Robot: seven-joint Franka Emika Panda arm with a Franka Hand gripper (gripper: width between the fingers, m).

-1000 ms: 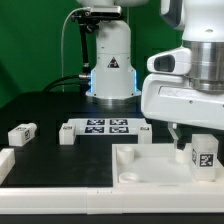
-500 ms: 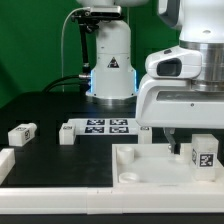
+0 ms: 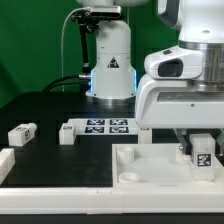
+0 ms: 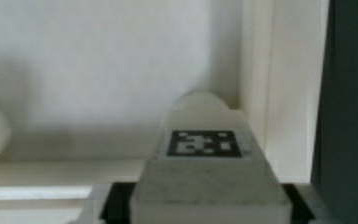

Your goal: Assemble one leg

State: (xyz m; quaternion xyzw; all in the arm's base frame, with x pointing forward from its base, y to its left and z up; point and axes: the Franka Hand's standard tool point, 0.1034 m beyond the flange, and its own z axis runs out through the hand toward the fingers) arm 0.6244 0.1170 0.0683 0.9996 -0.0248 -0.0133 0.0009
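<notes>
One leg [image 3: 203,153] (tagged) clamped upright in pincer [image 3: 202,148], over panel [image 3: 150,165]

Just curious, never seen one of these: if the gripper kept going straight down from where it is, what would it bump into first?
Probably the white square panel: the gripper, holding the leg, points down over it.

White tagged leg [image 3: 203,152] upright over panel [image 3: 150,165] corner, held between fingers [image 4: 123,198].
</notes>
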